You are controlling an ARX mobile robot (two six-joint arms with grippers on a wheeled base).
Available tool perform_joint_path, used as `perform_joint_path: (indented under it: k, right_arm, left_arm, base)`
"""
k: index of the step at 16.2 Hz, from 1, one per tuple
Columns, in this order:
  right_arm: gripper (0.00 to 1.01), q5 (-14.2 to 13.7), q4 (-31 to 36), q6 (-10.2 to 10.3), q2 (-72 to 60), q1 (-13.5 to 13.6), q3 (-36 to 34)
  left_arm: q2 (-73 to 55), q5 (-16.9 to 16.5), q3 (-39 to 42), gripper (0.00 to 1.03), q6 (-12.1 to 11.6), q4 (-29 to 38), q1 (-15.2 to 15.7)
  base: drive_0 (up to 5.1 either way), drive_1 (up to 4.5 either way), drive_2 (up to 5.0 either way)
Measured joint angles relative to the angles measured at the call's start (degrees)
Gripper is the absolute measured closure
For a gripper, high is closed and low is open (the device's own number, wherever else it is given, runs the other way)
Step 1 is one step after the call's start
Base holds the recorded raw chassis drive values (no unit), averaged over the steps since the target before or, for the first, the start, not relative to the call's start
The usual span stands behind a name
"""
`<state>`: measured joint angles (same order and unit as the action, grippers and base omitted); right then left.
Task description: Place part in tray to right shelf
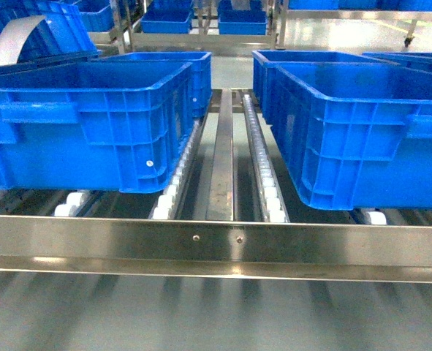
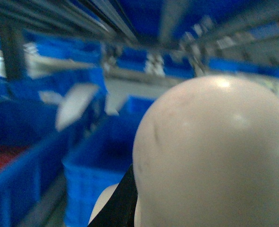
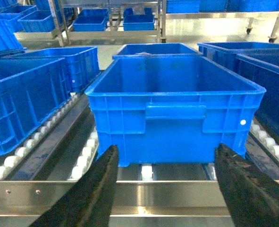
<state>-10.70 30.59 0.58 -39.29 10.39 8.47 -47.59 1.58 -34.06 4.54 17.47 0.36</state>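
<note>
The beige part (image 2: 215,156) fills the lower right of the left wrist view as a big rounded surface close to the camera. One black finger (image 2: 120,203) of my left gripper lies against it, so the gripper is shut on the part. In the head view a separate pale curved thing shows at the top left above a crate. The right shelf (image 1: 216,241) has a steel front rail and white roller tracks (image 1: 263,168). My right gripper (image 3: 166,151) is open and empty just before the rail (image 3: 167,194), facing a blue crate (image 3: 174,104). The part is in my left gripper.
Two large blue crates (image 1: 91,124) (image 1: 362,131) stand on the rollers left and right, with a gap and a steel centre strip (image 1: 221,161) between them. More crates (image 3: 30,94) stand beside and behind, and further racks (image 1: 201,18) at the back.
</note>
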Motion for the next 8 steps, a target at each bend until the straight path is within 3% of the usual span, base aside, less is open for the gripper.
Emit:
perform_joint_path:
  k: [1,4,8]
  right_arm:
    - [0.52,0.83,-0.81,-0.04,1.38,-0.87,-0.98]
    - [0.71,2.54,-2.23,-0.13,4.55,-2.64,-2.56]
    - [0.84,3.61,-3.23,-0.15,6.54,-3.63,-3.21]
  left_arm:
    - [0.7,-2.38,4.55,0.87,-1.14,-0.22,-1.18]
    - [1.46,-1.73,11.52,0.87,-2.49,1.18,-0.57]
    - [4.7,-0.92,13.79,0.87,-3.34,3.39,-0.02]
  base:
    - [0.0,0.0,0.0]
    - [0.0,0.0,0.0]
    - [0.0,0.0,0.0]
